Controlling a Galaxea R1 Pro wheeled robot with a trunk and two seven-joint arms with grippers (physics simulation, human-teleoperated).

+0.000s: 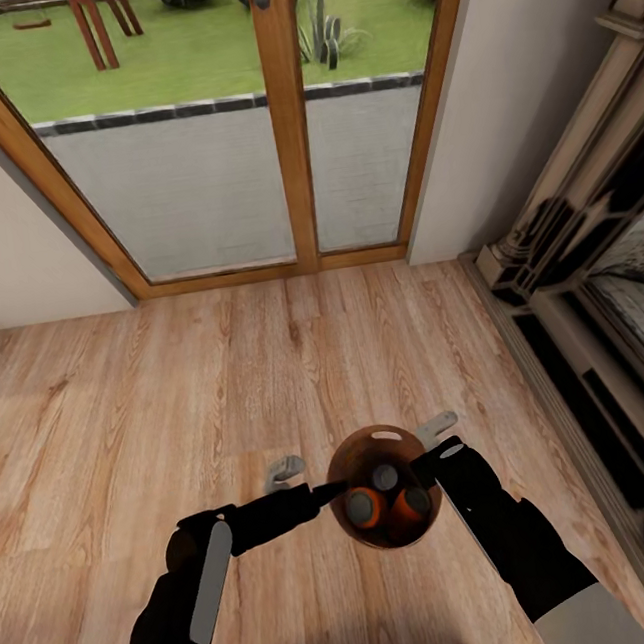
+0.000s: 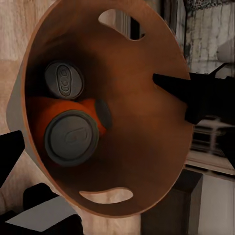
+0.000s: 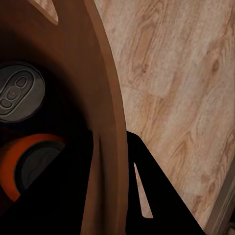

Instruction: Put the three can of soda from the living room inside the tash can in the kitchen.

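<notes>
While the right (image 1: 423, 471) gripper pinches its stiff rim, the bin (image 1: 363, 448) carries three light cans (image 1: 387, 500).

Even daylight, soft shadows, wide-angle edge distortion

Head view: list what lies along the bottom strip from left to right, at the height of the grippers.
Left arm → left gripper → bin holding the soda cans → right gripper → right arm → fireplace surround.
</notes>
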